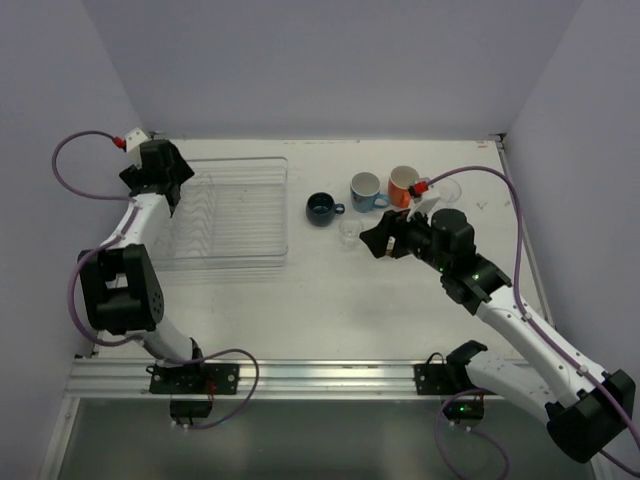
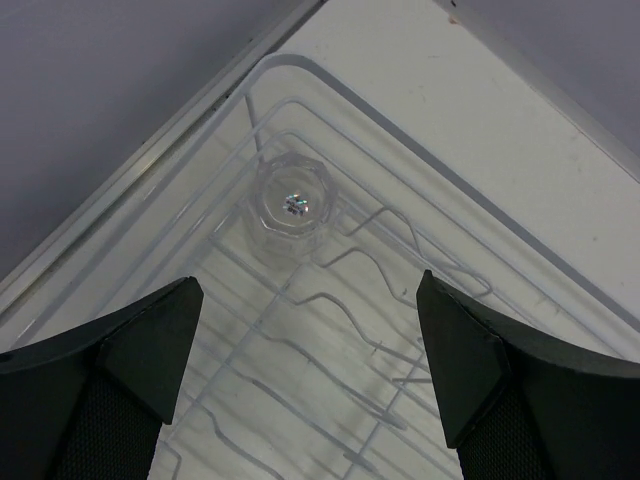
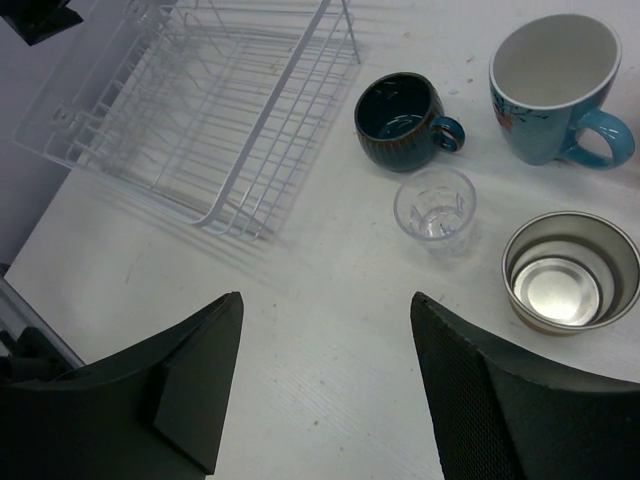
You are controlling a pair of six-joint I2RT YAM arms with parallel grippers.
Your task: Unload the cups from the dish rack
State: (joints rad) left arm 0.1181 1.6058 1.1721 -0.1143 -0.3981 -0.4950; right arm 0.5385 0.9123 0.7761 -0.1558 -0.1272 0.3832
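Observation:
The dish rack is a white wire rack at the left of the table. A small clear plastic cup stands upside down in the rack's corner. My left gripper hovers open above the rack wires just short of that cup; it also shows in the top view. My right gripper is open and empty over bare table. On the table stand a dark-blue mug, a light-blue mug, an orange mug and a clear cup.
A metal-lined cup stands right of my right gripper's fingers. Another clear cup stands past the orange mug. The rack's near edge lies ahead and left of the right gripper. Walls close off the back and sides.

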